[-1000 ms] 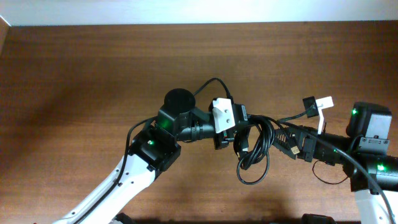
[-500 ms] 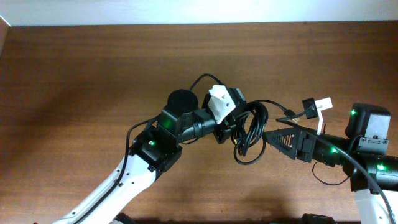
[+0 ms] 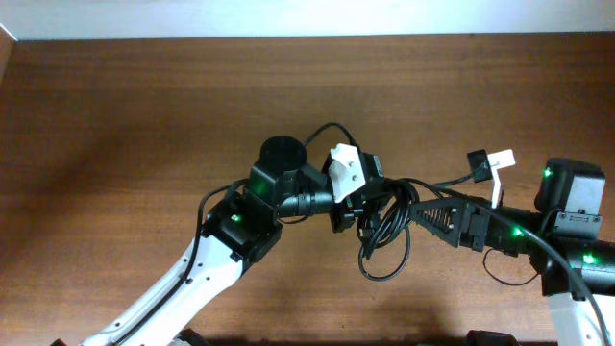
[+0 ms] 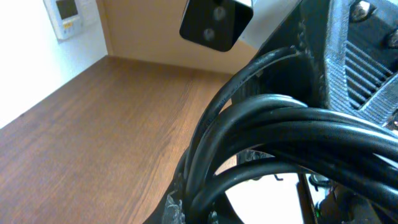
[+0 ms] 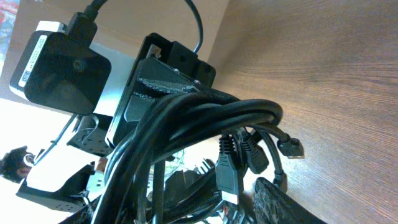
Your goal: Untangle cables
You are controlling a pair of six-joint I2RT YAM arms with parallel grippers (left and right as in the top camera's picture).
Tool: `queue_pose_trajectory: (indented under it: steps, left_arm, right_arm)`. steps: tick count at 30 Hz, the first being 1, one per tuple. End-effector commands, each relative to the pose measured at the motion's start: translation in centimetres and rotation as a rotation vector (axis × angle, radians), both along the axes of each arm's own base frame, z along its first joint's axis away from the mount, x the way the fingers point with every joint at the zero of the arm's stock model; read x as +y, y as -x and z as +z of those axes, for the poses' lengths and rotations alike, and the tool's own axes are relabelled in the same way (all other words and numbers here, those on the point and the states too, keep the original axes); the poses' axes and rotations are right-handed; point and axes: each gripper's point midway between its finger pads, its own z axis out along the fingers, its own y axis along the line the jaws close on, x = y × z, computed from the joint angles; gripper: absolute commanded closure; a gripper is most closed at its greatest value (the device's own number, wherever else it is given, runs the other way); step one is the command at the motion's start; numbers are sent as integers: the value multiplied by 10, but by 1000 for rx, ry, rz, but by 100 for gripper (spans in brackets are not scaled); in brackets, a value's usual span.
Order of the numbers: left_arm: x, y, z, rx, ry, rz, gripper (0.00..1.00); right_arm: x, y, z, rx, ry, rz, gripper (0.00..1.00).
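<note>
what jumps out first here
A thick tangle of black cables hangs mid-table, clamped in the left gripper, loops drooping toward the wooden table. The right gripper points at it from the right, jaws apart, close beside the bundle.

Smooth, faintly glossy black sheathing on the cables [image 4: 280, 124], ribbed matt black plastic on the fingers [image 4: 367, 62] of the left claw [image 3: 369, 204], smooth white plastic on its wrist housing [image 3: 346, 171], brown wood grain with a soft sheen on the bench [image 3: 115, 115].
</note>
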Motion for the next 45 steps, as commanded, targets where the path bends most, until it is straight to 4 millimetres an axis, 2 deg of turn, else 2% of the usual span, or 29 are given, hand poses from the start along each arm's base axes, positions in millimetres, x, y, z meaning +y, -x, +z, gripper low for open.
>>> queue_pose_trajectory:
  steps: [1,5,8,14,19,21,26,29,35,38,40,42,45]
  left_arm:
    - [-6,15,29,-80,78,-103,100]
    - [-8,32,52,-164,160,-215,100]
    - [-8,33,53,-173,166,-220,100]
    - [-8,41,59,-196,189,-271,100]
    - [0,36,63,-194,199,-269,100]
    - [7,35,64,-196,202,-283,100]
    - [25,21,68,-138,207,-238,100]
    - [31,12,63,-102,192,-206,100]
    - [32,12,59,-55,184,-202,100]
    - [32,-3,54,-33,166,-110,100]
    - [39,-35,35,93,119,107,100]
    - [46,-54,24,177,101,246,100]
    - [52,-61,25,178,102,312,100]
  right_arm:
    - [0,-2,3,-26,24,-8,41]
    - [-4,-6,-3,-22,61,-39,41]
    - [-5,-8,-7,-22,81,-52,41]
    - [-17,-15,-29,46,192,-141,41]
    - [-38,-14,-62,162,352,-245,41]
    - [-42,-13,-68,183,386,-265,41]
    - [-43,-13,-69,184,391,-269,41]
    - [-43,-12,-70,192,391,-267,41]
    - [-40,-11,-68,194,374,-255,41]
    - [-31,-7,-59,184,307,-210,41]
    - [-25,-4,-52,176,265,-181,41]
    - [-24,-2,-48,158,255,-176,41]
    - [-23,-1,-39,94,257,-184,43]
